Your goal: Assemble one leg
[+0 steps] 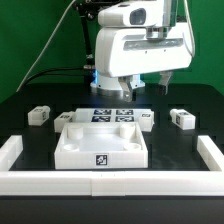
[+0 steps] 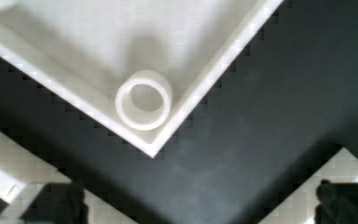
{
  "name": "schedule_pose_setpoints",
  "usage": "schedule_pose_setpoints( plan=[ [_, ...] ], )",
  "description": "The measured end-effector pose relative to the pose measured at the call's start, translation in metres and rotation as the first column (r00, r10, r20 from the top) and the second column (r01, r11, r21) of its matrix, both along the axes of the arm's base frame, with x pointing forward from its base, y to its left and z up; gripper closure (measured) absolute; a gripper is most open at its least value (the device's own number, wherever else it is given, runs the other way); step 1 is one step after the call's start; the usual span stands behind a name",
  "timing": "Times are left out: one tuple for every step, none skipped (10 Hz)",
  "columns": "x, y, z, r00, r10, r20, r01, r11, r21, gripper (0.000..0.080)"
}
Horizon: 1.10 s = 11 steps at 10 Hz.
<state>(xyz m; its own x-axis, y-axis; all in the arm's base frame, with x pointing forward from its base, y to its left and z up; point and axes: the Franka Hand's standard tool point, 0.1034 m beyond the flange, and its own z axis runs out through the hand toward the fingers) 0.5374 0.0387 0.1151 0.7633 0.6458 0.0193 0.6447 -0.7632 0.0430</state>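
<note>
Exterior view, entry one: leg (image 1: 148, 120), lying on the black table (image 1: 170, 150) just beyond the tray piece (image 1: 100, 150), off its far corner toward the exterior view's right. Three like blocks (image 1: 38, 115) lie around the same piece, and none is held.

Entry two: gripper (image 2: 194, 205), poised above that piece's corner socket (image 2: 146, 100), fingers (image 2: 51, 205) spread wide with nothing between them.

Hazards, as I judge them:
- I might descend here and strike the tray rim.
- I might choose a block lying awkwardly.
- I might pinch the leg off-centre, so that it tips.

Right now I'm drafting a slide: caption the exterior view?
Panda arm over black table: four loose legs flank the marker board, white tray-like piece in front.
</note>
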Motion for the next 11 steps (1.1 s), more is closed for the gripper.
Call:
schedule_pose_setpoints(
  plan=[
    [0.000, 0.000, 0.000, 1.000, 0.000, 0.000, 0.000, 1.000, 0.000, 0.0150],
    [0.000, 0.000, 0.000, 1.000, 0.000, 0.000, 0.000, 1.000, 0.000, 0.0150],
    [0.000, 0.000, 0.000, 1.000, 0.000, 0.000, 0.000, 1.000, 0.000, 0.0150],
    [0.000, 0.000, 0.000, 1.000, 0.000, -0.001, 0.000, 1.000, 0.001, 0.0150],
    [0.000, 0.000, 0.000, 1.000, 0.000, -0.001, 0.000, 1.000, 0.001, 0.0150],
    [0.000, 0.000, -0.001, 1.000, 0.000, -0.001, 0.000, 1.000, 0.001, 0.0150],
    [0.000, 0.000, -0.001, 1.000, 0.000, -0.001, 0.000, 1.000, 0.001, 0.0150],
    [-0.001, 0.000, -0.001, 1.000, 0.001, -0.002, -0.001, 1.000, 0.001, 0.0150],
    [-0.006, 0.000, -0.005, 0.998, 0.056, 0.019, -0.056, 0.998, 0.003, 0.0150],
    [-0.020, -0.004, -0.014, 0.989, 0.142, 0.026, -0.142, 0.990, 0.000, 0.0150],
    [-0.034, -0.012, -0.023, 0.961, 0.274, 0.026, -0.274, 0.962, -0.006, 0.0150]
  ],
)
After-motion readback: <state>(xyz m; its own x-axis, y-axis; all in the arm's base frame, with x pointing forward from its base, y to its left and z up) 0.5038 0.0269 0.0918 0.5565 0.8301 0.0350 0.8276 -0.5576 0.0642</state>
